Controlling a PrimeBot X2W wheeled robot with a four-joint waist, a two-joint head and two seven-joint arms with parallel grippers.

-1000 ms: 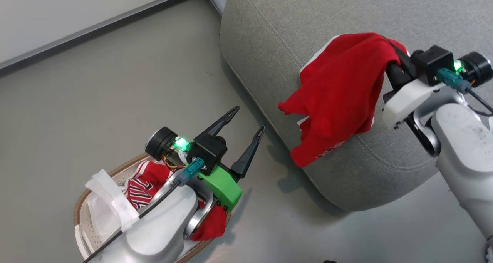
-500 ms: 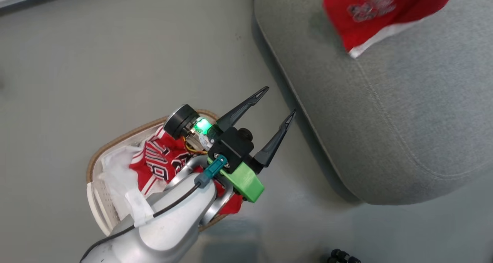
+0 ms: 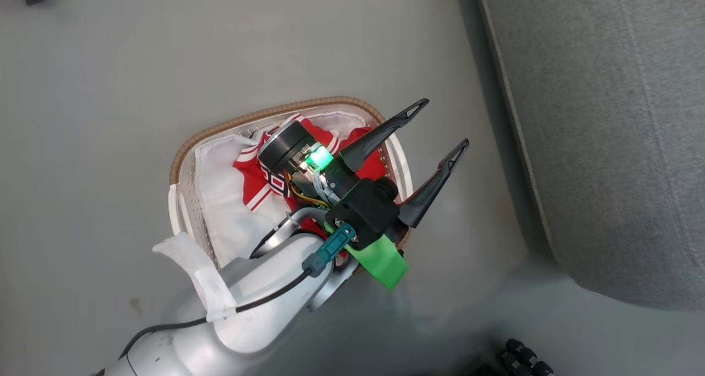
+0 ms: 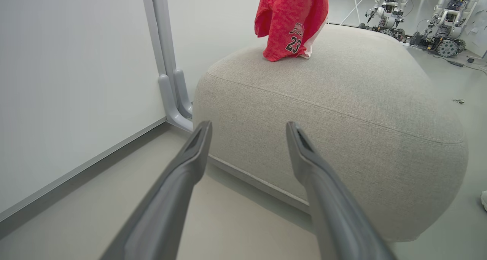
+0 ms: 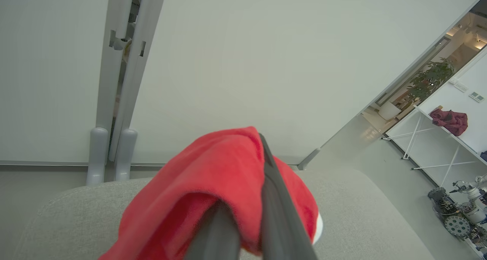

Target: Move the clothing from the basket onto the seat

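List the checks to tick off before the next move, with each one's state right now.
1. Right gripper shut on garment: ok.
2. Garment over seat, hem at the cushion top: ok.
3. Garment released onto seat: not ok, it hangs from the gripper.
4. Left gripper open and empty: ok.
5. Left gripper above basket: ok.
6. Basket emptied: not ok, a jersey lies on the liner.
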